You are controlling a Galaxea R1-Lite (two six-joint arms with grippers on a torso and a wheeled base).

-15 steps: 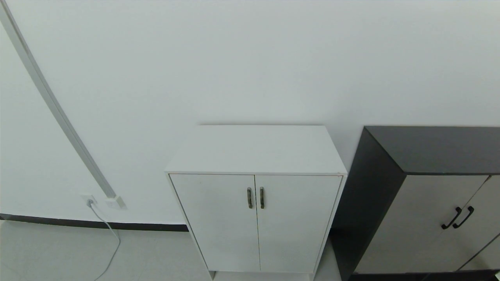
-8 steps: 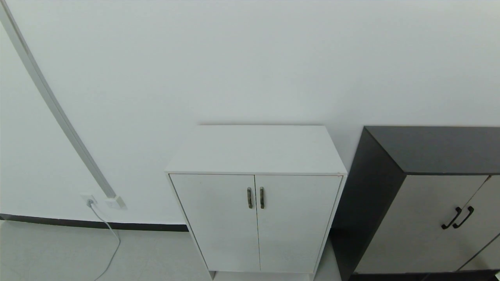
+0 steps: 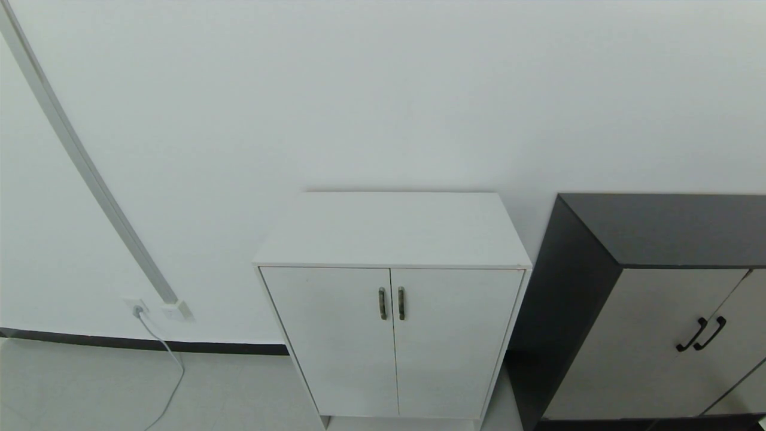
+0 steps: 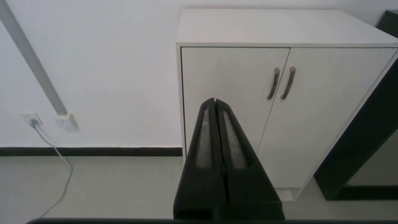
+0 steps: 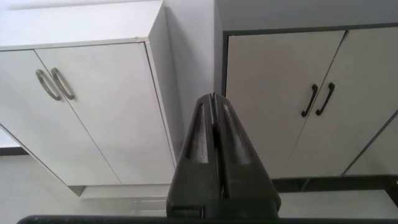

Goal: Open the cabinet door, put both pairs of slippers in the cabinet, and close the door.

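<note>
A white two-door cabinet (image 3: 392, 335) stands against the wall, both doors closed, with two dark vertical handles (image 3: 392, 303) at the centre seam. In the left wrist view my left gripper (image 4: 215, 102) is shut with nothing in it, some way in front of the white cabinet (image 4: 280, 106) and its handles (image 4: 281, 83). In the right wrist view my right gripper (image 5: 213, 98) is shut and empty, held off between the white cabinet (image 5: 93, 106) and a darker one. Its fingertips touch neither.
A black-sided cabinet (image 3: 646, 311) with grey doors and black handles (image 3: 701, 333) stands right of the white one, also closed (image 5: 292, 106). A wall socket with a grey cable (image 3: 161, 353) and a slanted wall conduit (image 3: 78, 155) are at the left. Bare floor lies before the cabinets.
</note>
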